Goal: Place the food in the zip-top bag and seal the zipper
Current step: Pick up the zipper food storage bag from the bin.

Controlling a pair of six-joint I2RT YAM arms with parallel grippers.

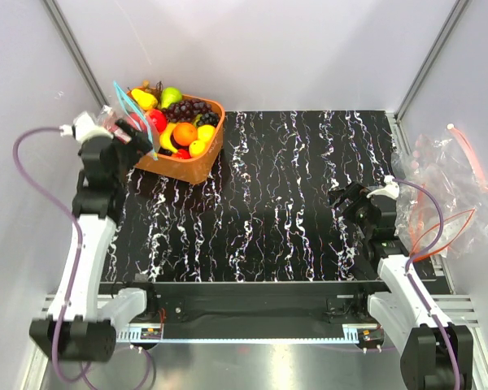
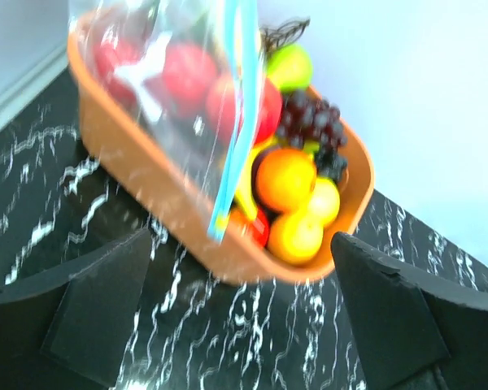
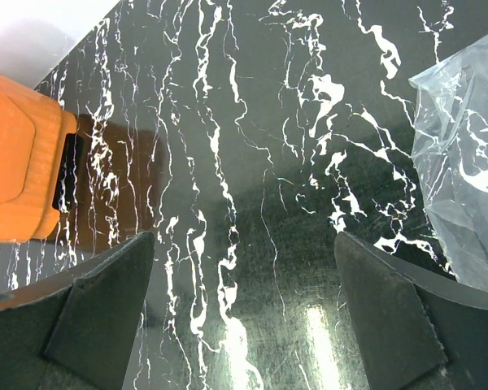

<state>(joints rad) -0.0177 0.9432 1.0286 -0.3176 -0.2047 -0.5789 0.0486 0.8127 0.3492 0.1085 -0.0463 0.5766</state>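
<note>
At the black marbled table's (image 1: 293, 203) back left, the clear thin plastic zip-top bag (image 2: 171, 81) drapes over the orange plastic basket (image 1: 191, 169) holding the glossy toy fruits (image 1: 185, 132). Left tool (image 2: 242, 244) and right tool (image 3: 244, 244) gape empty; we judge filling and sealing undone.

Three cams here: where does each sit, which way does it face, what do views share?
Top external: above and behind the arm bases, looking down on the table; both arms in full, left gripper and right gripper open.
Left wrist: on the left arm, facing the basket with the blue-strip bag over it; its two fingers frame the bottom.
Right wrist: on the right arm, looking down at the table; its two fingers at bottom, spare bags at right.
Shared: the basket shows in all three.
</note>
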